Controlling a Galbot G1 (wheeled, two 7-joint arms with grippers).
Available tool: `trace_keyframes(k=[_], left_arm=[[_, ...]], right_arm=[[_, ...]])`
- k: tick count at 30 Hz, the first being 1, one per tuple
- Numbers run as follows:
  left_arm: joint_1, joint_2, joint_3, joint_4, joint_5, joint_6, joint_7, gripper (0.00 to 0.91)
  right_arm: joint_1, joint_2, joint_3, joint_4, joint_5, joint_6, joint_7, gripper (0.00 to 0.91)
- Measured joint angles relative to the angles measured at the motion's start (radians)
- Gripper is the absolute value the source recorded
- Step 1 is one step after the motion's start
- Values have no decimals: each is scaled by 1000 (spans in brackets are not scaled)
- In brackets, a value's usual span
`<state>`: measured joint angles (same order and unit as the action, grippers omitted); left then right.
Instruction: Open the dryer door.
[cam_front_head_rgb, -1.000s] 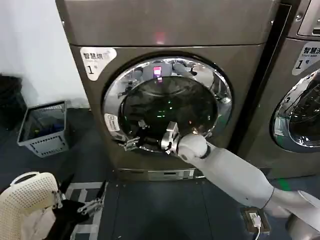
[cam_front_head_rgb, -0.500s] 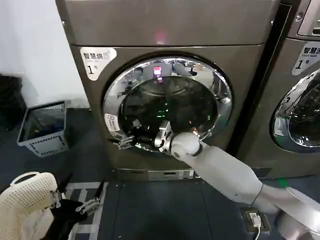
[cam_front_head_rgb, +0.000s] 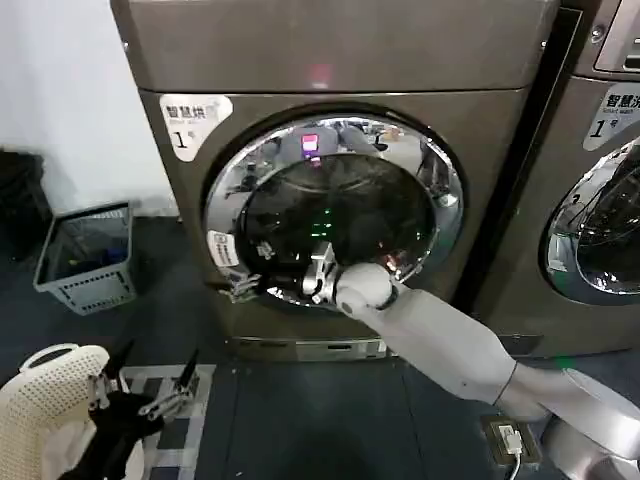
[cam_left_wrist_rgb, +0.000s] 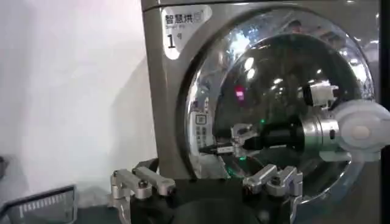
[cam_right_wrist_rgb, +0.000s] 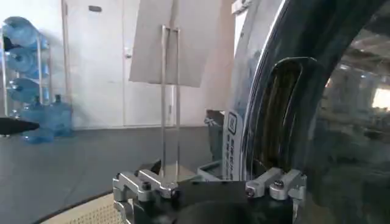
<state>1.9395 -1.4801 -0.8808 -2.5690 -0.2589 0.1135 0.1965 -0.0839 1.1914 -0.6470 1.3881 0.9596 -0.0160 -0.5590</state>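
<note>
The dryer door (cam_front_head_rgb: 330, 205) is a round porthole with a wide chrome rim and dark glass, set in the front of the grey machine marked 1. My right arm reaches across its lower part. My right gripper (cam_front_head_rgb: 235, 288) is open at the door's lower left rim, just below the small white sticker (cam_front_head_rgb: 222, 248). In the right wrist view the rim edge (cam_right_wrist_rgb: 244, 122) stands between the spread fingers of the right gripper (cam_right_wrist_rgb: 210, 182), close to one of them. My left gripper (cam_front_head_rgb: 158, 356) hangs open and empty well above the floor, left of the machine. From the left gripper (cam_left_wrist_rgb: 204, 182) I see the right gripper (cam_left_wrist_rgb: 210, 147) on the door (cam_left_wrist_rgb: 274, 79).
A second chrome-doored machine (cam_front_head_rgb: 600, 220) stands right of the dryer. A grey crate (cam_front_head_rgb: 88, 255) sits on the floor against the white wall at left, and a white perforated basket (cam_front_head_rgb: 50, 400) lies at the bottom left. A small box (cam_front_head_rgb: 512, 440) sits on the floor by my right arm.
My right gripper has shifted slightly left at the door's lower left rim. The left gripper has drifted slightly left.
</note>
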Motion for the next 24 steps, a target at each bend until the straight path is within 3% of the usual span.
trace_keyframes(k=[8,15,24], left_arm=[[-71,44,-87,10,-97,37,-1,907],[-129,115,-170,110,-183,40,15,907],[-216,251,-243,238,-295,35,100,907]], right_arm=[[17,-66,-40,60,46,3,-57,907],[26,-135,-67,132,81,12,-114,907],[24,-223,-72,221,144,35,-224,907]])
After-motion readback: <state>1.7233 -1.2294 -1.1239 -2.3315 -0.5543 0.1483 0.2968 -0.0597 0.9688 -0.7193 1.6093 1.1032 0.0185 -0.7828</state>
